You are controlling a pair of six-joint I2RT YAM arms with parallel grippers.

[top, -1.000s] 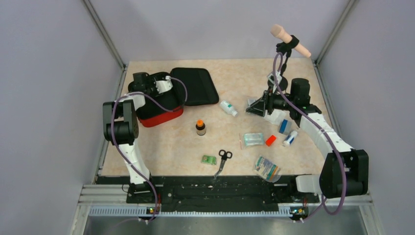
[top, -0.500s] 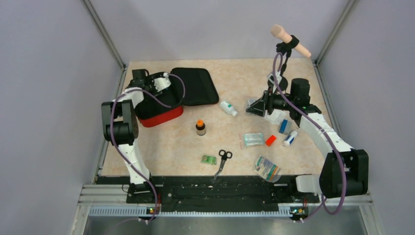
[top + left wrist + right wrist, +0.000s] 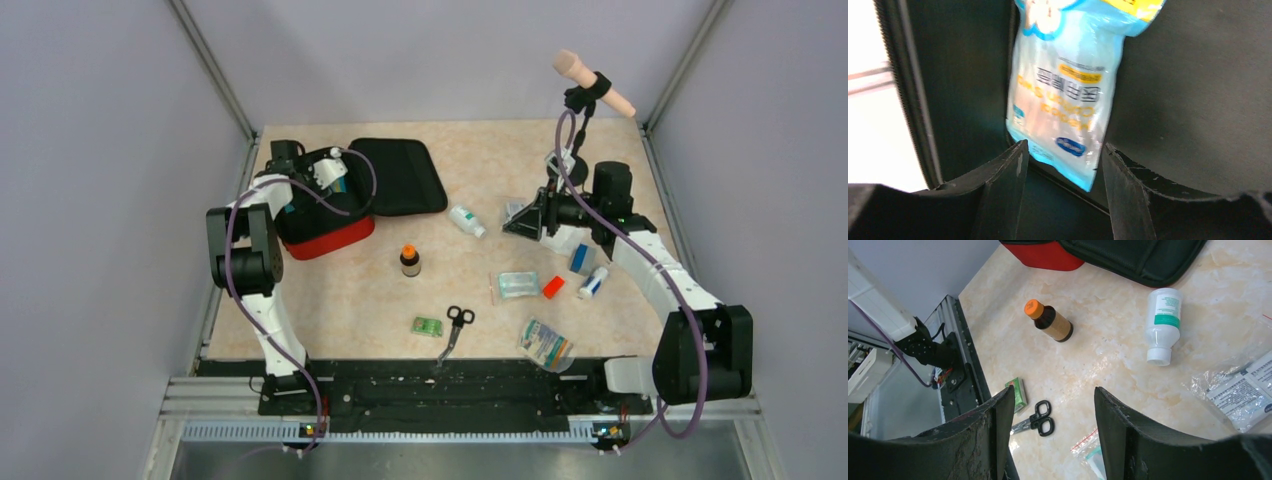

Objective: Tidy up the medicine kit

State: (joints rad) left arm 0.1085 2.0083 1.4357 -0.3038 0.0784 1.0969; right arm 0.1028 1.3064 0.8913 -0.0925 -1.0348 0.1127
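A: Progress? Where's the medicine kit point(image 3: 325, 240)?
B: Open, just left of and beyond the orange-capped bottle point(image 3: 410, 260). Red base on the left, black lid laid flat beside it.

A: Anything in it?
B: One light-blue packet point(image 3: 1068, 85) on the black lining. That's all we can confirm inside.

A: Left claw point(image 3: 1064, 149)?
B: Down in the kit with its fingers spread. The packet lies just past the tips and isn't pinched, so we read it as let go.

A: Right claw point(image 3: 1053, 391)?
B: Spread too, nothing in it. It hovers well right of the orange-capped bottle, over the loose supplies.

A: What's left?
B: Most of it, we judge. That bottle is still out on the worktop point(image 3: 340, 300). The white bottle point(image 3: 467, 221) is beyond it to the right. On the near side of it are the green pack point(image 3: 427, 326) and scissors point(image 3: 457, 322). Further right are the clear pouch point(image 3: 518, 284), red block point(image 3: 553, 287), blue box point(image 3: 581, 259), white tube point(image 3: 593, 282) and printed sachet point(image 3: 545, 345). Then the lid presumably needs closing.

A: Versus a second ago?
B: The left claw's fingers have widened and the wrist has shifted slightly. A teal edge of the packet now shows beside the claw in the top view; before, we couldn't see it. The right arm and the loose items haven't moved.
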